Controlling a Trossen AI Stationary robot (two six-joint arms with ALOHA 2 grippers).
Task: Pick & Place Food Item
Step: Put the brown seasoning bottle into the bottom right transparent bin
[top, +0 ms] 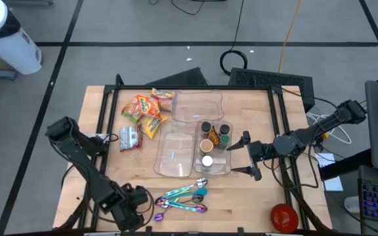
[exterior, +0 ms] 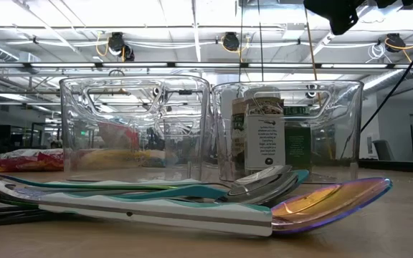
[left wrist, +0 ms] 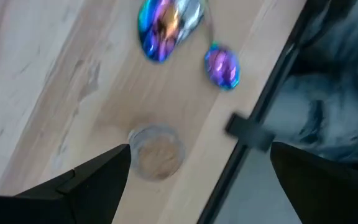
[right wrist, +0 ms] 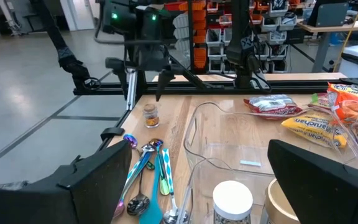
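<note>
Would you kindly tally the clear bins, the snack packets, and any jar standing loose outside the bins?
clear plastic bins: 3
colourful foil snack packets: 5
small glass spice jar outside the bins: 1
Total: 9

You see a pale wooden table point(top: 254, 196) with a smooth matt grain, framed by matt black metal rails point(top: 287, 131). The bins point(exterior: 135, 125) are clear glossy plastic. The spoons point(exterior: 192, 201) have polished iridescent metal bowls and matt teal and white handles. The snack packets point(top: 143, 111) are shiny crinkled foil, and the spice jars point(top: 214, 134) are clear and glossy.
</note>
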